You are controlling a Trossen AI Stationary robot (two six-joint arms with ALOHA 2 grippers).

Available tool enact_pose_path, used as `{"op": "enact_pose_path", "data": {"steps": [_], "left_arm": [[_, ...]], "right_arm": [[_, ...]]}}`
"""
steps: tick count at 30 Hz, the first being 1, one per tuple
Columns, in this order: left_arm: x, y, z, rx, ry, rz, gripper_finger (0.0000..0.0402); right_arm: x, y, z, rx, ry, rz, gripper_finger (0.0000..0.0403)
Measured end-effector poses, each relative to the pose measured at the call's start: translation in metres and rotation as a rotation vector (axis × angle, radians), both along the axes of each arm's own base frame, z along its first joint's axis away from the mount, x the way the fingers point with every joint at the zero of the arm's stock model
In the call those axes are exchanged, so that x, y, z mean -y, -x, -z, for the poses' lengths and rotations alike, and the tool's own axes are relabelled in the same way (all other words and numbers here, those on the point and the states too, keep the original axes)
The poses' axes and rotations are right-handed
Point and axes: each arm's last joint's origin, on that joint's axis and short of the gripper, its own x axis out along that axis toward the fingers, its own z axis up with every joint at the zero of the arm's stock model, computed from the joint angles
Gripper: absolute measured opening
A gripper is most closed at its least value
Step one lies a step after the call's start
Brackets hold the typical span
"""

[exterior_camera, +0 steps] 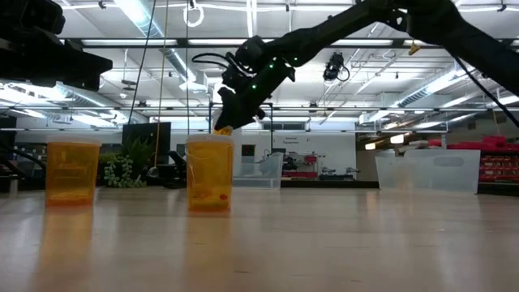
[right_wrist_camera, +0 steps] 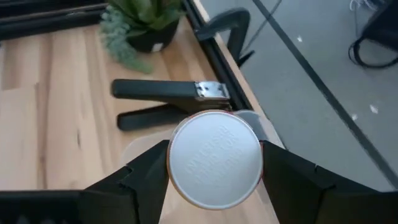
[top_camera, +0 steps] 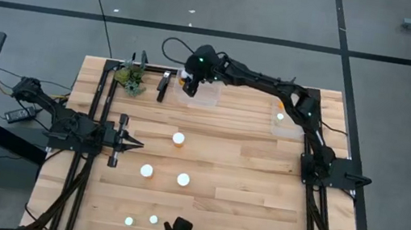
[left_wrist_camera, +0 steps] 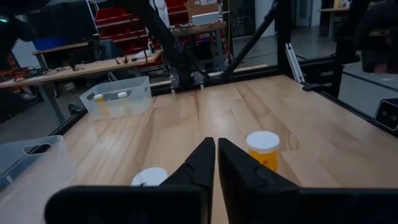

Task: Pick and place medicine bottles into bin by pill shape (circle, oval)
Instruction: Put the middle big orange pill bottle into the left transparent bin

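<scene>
Right hand (right_wrist_camera: 214,177) grasping a white-capped medicine bottle (right_wrist_camera: 214,158) held aloft over the clear bin (top_camera: 202,95) near the tabletop's (top_camera: 245,178) far edge; left hand (top_camera: 135,145) clenched, idle at left edge.

Overhead looks straight down on my table (top_camera: 214,165); the low camera skims level across it. My wrists look past my fingers, close. All share its wood.
</scene>
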Motion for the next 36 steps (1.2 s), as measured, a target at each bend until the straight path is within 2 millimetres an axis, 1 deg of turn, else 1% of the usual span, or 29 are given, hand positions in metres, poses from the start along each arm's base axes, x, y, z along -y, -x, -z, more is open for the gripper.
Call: {"op": "enact_pose_path", "data": {"steps": [6, 9, 11, 13, 22, 32, 36], "left_arm": [[0.0, 0.0, 0.0, 0.0, 0.001, 0.0, 0.003], [0.0, 0.0, 0.0, 0.0, 0.0, 0.0, 0.0035], [0.0, 0.0, 0.0, 0.0, 0.0, 0.0, 0.0036], [0.0, 0.0, 0.0, 0.0, 0.0, 0.0, 0.0035], [0.0, 0.0, 0.0, 0.0, 0.0, -0.001, 0.0023], [0.0, 0.0, 0.0, 0.0, 0.0, 0.0, 0.0036], [0.0, 0.0, 0.0, 0.0, 0.0, -0.001, 0.0034]], "right_arm": [[0.02, -0.006, 0.01, -0.073, -0.046, 0.023, 0.0241], [0.024, -0.007, 0.017, -0.104, -0.068, 0.021, 0.0241], [0.027, -0.004, 0.023, -0.142, -0.087, 0.021, 0.0241], [0.028, -0.002, 0.028, -0.166, -0.099, 0.023, 0.0241], [0.036, 0.01, 0.033, -0.238, -0.145, 0.049, 0.0241], [0.035, 0.016, 0.036, -0.319, -0.129, 0.065, 0.0241], [0.035, 0.018, 0.037, -0.354, -0.114, 0.088, 0.0241]]}}
